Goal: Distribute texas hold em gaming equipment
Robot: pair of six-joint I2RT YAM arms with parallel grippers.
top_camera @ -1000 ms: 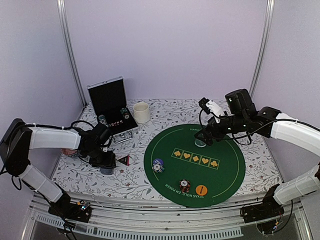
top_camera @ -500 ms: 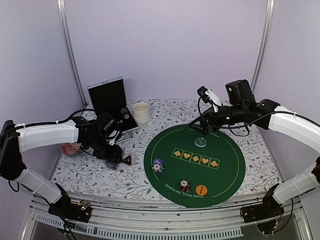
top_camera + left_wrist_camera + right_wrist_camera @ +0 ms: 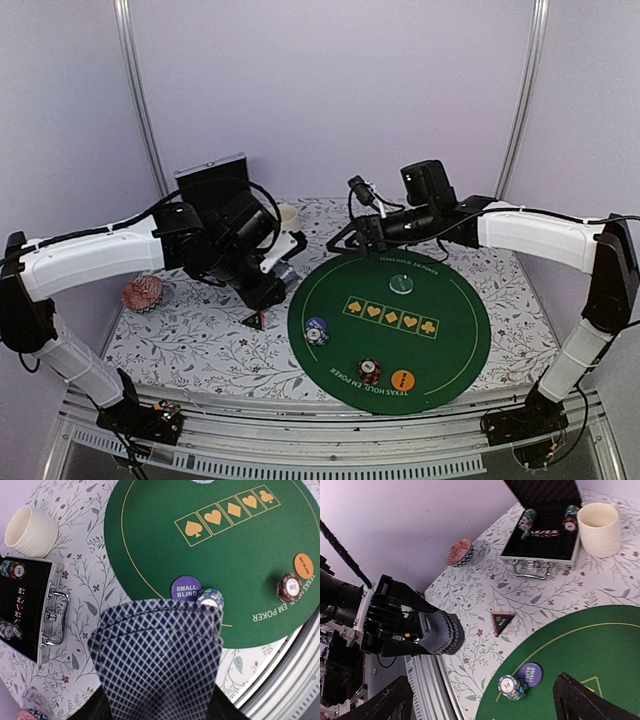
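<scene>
Playing cards (image 3: 160,665) pinched in left gripper (image 3: 266,291): hold firm, lay flat on green mat (image 3: 450,330); right gripper (image 3: 342,236) wide, empty.

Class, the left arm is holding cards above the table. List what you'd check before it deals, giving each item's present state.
1. Grip on cards by left gripper: ok, clamped.
2. Count of cards held: cannot tell; they overlap.
3. State of right gripper: ok, open and empty.
4. Five suit boxes on green mat uncovered: ok.
5. Mat edge ahead of cards free: not ok; blue-white chip stack and small-blind disc sit there.
</scene>
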